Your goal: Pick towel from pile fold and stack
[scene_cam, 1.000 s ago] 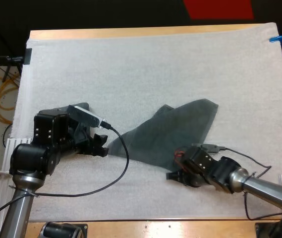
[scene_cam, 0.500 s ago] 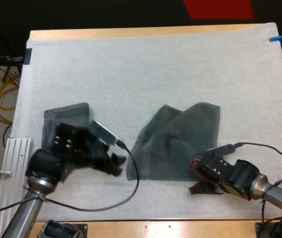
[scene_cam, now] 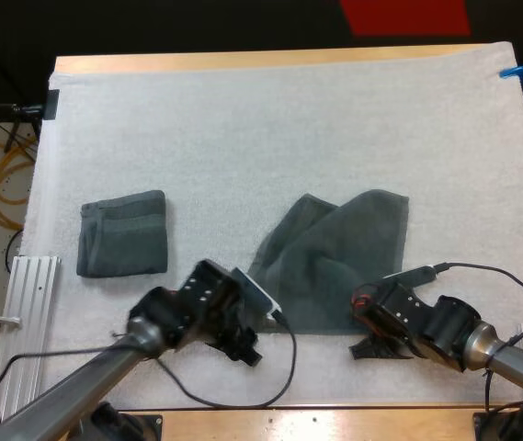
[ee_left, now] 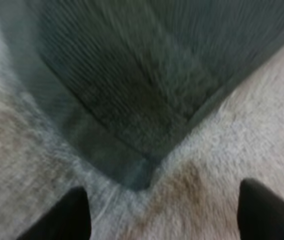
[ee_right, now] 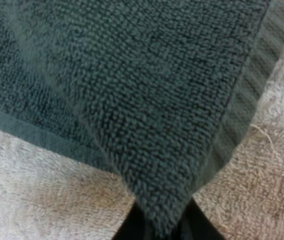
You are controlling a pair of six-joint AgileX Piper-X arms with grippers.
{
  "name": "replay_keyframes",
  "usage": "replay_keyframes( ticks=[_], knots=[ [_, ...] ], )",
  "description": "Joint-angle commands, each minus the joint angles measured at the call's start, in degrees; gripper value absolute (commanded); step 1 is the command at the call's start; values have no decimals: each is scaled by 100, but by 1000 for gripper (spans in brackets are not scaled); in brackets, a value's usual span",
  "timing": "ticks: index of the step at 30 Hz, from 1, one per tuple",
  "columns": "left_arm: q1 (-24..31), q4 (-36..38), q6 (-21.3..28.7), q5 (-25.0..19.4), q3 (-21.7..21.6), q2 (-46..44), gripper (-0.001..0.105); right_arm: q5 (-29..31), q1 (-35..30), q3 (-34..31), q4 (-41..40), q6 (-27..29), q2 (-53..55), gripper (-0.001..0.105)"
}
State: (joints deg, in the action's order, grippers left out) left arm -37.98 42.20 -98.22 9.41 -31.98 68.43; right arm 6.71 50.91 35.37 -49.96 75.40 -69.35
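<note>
A dark grey-green towel (scene_cam: 330, 266) lies partly spread on the white mat, with one layer folded over at its far left. My right gripper (scene_cam: 368, 348) is at its front right corner, and in the right wrist view the black fingers (ee_right: 132, 227) pinch that corner of the towel (ee_right: 146, 100). My left gripper (scene_cam: 246, 350) hovers low by the front left corner. Its fingers (ee_left: 72, 215) stand apart, with the towel corner (ee_left: 139, 172) just ahead of them and untouched. A folded towel (scene_cam: 123, 233) rests on the mat at the left.
A white ribbed rail (scene_cam: 22, 294) runs along the mat's left edge. The wooden table edge (scene_cam: 335, 421) lies just in front of both grippers. Bare mat (scene_cam: 289, 129) stretches behind the towels.
My left arm swung from the folded towel at the left over to the spread towel's front left corner. The right gripper pulled its corner to the right earlier and has since held still.
</note>
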Motion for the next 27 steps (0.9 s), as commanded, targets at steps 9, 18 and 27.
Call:
replay_keyframes(
  ticks=[9,18,27],
  knots=[
    [-146,-311,-312,-536,-276,1158,42,-6,-9,-18,-15,30,38,0],
    [-146,108,-306,-536,-764,1030,0,-1,-9,31,-28,44,49,0],
    [146,1019,-306,-536,-2411,-244,0,1743,-9,1543,-556,1079,574,0]
  ],
)
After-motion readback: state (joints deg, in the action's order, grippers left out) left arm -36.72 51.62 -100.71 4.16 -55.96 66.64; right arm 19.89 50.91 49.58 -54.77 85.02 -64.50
